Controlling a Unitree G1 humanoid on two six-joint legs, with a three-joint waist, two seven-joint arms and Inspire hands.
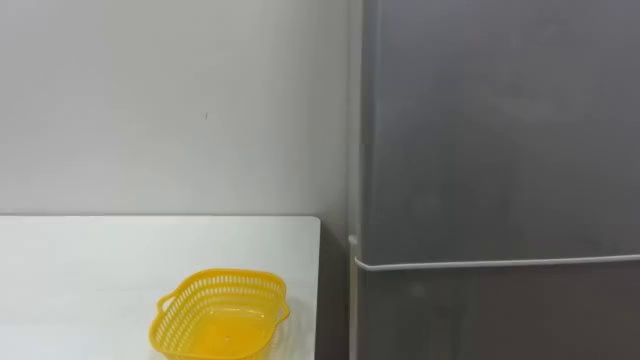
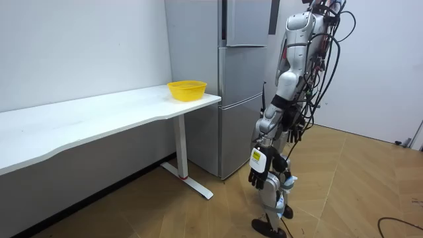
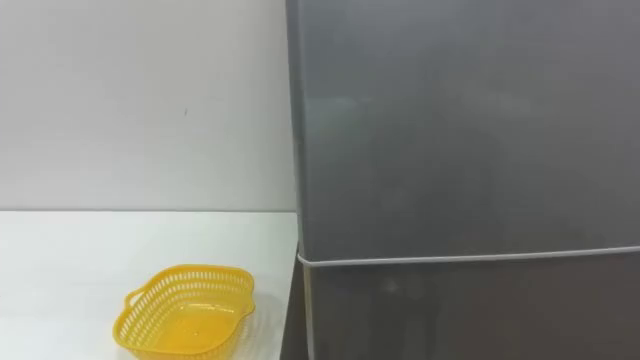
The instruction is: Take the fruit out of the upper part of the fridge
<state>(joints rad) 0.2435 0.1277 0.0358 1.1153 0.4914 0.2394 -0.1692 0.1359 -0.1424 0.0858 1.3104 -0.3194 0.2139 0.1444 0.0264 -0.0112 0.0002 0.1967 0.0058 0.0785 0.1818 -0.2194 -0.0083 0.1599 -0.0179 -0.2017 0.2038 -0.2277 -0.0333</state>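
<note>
Upper fridge door point(image 1: 500, 130) slightly ajar, lower door point(image 1: 500, 315) shut flush, with only a thin seam between them, so the front has an opening at the upper door's near edge. To its left a narrow gap, then the white table point(image 1: 100, 270), where the yellow basket point(image 1: 220, 315) takes up the end near the fridge. Rest of tabletop free back to the wall point(image 1: 150, 100); floor point(image 2: 344, 185) before the fridge open.

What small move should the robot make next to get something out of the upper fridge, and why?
Probably lift a hand toward the dark gap at the upper door's edge. That door is slightly open, and the left hand hangs low beside the robot's leg, well below it. The yellow basket sits on the white table nearby.
</note>
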